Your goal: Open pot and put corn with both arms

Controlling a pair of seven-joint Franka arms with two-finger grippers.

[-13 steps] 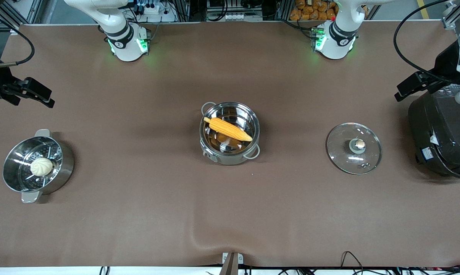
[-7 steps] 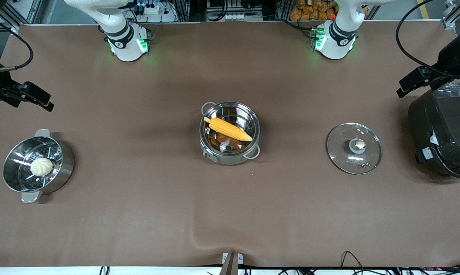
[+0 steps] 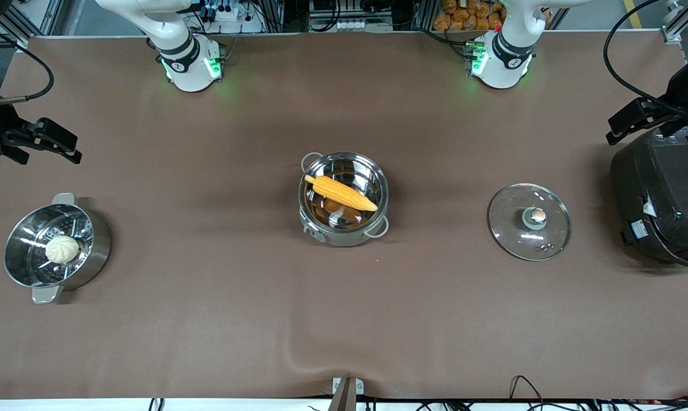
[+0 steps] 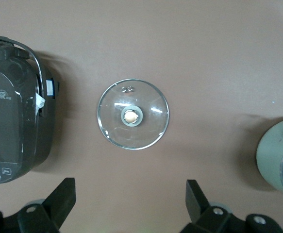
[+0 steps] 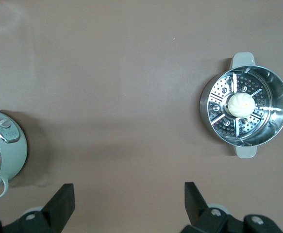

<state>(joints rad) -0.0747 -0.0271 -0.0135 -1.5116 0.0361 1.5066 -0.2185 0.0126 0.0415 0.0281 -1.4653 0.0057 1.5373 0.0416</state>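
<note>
front view: yellow-orange corn [image 3: 344, 193] in lidless pot [image 3: 344, 200]; both end effectors wide open, empty.

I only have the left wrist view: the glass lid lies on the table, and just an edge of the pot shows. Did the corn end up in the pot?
Observer: Yes. In the front view the corn lies slanted inside the open pot.
Operator: Where are the pincers?
Observer: The right pincer is open and empty, over bare table near the steamer basket. The left pincer, also open, is over the table by the rice cooker.
Operator: Is anything in that steamer?
Observer: One white bun sits on its perforated insert.
</note>
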